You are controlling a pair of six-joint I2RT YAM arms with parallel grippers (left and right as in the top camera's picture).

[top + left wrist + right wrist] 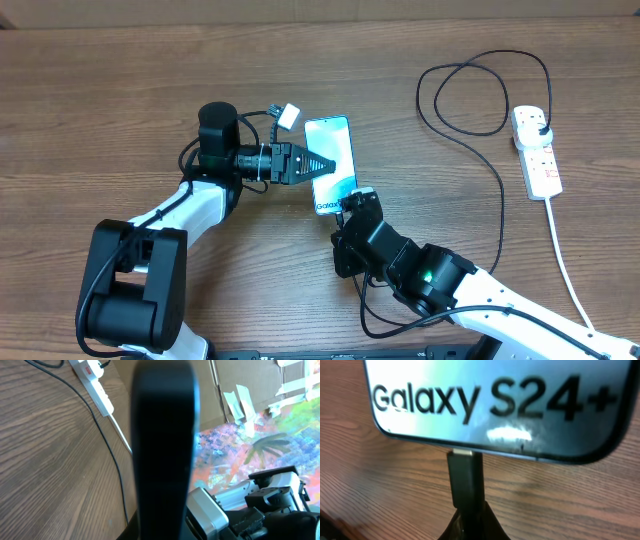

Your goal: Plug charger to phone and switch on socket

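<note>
**At phone's lower short edge: connector pinched against the port**

Mid-table, a slim phone with a light-blue screen point(338, 145) is held up above the table by the left gripper. A small white square piece on a black wire point(290, 116) sits just beside its far left corner. A thin black looped charger point(497, 180) is run from its black plug point(541, 126), seated in the white elongated socket point(537, 158) well off to the right. A white cord point(565, 260) is trailed from the socket toward the near right.

The right gripper point(352, 203) is pressed together, pinching the charger's connector tip. The tip is touching the phone's short edge below the "Galaxy S24+" text; full seating cannot be told. The left gripper point(325, 165) is closed to a point, its tips gripping the phone from its left side.

The surface is a brown wood-grain table point(100, 100). Beyond it, cardboard with white tape point(250, 380) and a multicoloured painted sheet point(260, 445) are seen.
</note>
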